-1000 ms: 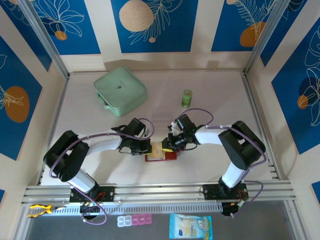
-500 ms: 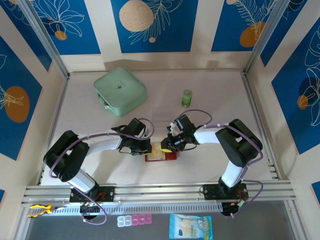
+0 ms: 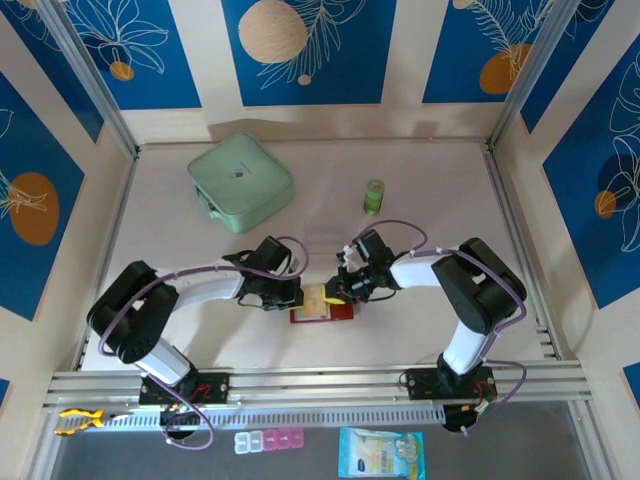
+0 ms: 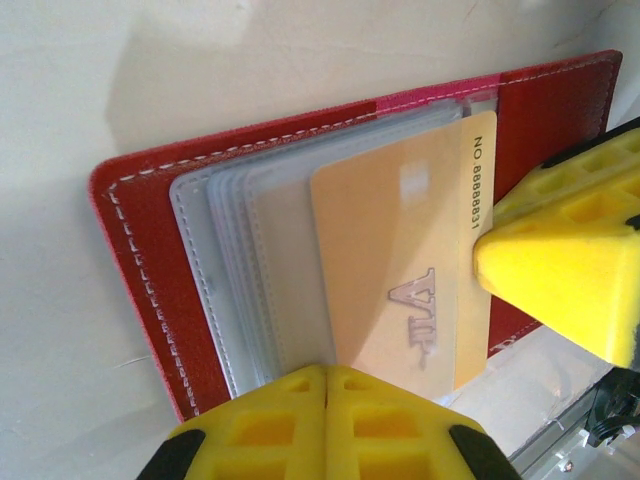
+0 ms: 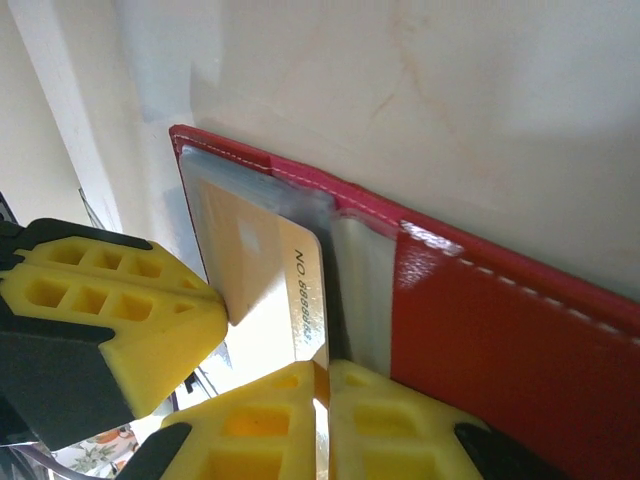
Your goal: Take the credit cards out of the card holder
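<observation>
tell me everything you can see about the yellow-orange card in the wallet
The yellow-orange card looks like thin, glossy plastic, with a printed number along one edge, raised lettering and a pale square patch. It lies flat over the clear sleeves of the open red card holder on the table. The right end effector is shut on its numbered edge. The left end effector, also shut, meets another edge of the card.

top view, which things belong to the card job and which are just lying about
In the job: card holder, yellow card, left claw, right claw
Lying about: mint-green case, green container, pill box, blue packet
</observation>
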{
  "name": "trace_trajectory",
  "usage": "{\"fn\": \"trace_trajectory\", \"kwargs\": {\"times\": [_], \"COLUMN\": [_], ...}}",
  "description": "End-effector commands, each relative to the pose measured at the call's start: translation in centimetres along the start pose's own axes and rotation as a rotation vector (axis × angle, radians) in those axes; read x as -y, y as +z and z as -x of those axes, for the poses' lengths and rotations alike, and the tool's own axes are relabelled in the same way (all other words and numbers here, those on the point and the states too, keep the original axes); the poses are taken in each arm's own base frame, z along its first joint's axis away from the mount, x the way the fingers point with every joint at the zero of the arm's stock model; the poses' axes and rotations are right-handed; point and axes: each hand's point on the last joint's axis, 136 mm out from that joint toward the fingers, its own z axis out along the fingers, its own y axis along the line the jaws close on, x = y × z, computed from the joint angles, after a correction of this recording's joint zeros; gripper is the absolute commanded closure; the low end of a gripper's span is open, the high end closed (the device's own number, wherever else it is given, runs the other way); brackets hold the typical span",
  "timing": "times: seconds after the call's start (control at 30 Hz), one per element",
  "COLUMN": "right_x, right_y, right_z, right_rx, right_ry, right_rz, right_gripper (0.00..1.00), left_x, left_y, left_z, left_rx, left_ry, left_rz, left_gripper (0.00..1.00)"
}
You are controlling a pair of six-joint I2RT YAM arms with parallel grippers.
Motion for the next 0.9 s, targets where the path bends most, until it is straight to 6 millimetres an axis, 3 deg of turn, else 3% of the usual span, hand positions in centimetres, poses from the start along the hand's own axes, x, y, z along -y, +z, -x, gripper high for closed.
{"fn": "trace_trajectory", "kwargs": {"times": [0.0, 0.33, 0.47, 0.87], "right_x": [0.7, 0.7, -0.3, -0.5], "right_y": [-0.9, -3.6, -3.0, -0.4], "right_z": [-0.4, -0.4, -0.8, -0.7], "right_rx": [0.002, 0.018, -0.009, -0.04], "right_ry": [0.007, -0.013, -0.034, -0.046], "right_rz": [-0.002, -0.01, 0.003, -0.037], "right_gripper": [0.91, 0.9, 0.85, 0.8], "left_x": [-1.3, -1.2, -1.2, -1.3], "left_y": [0.4, 0.3, 0.4, 0.4], "left_z": [-0.8, -0.8, -0.7, -0.9], "left_rx": [-0.034, -0.03, -0.032, -0.035], "left_ry": [0.001, 0.002, 0.003, 0.005], "left_rz": [0.062, 0.061, 0.058, 0.06], "left_gripper": [1.0, 1.0, 1.0, 1.0]}}
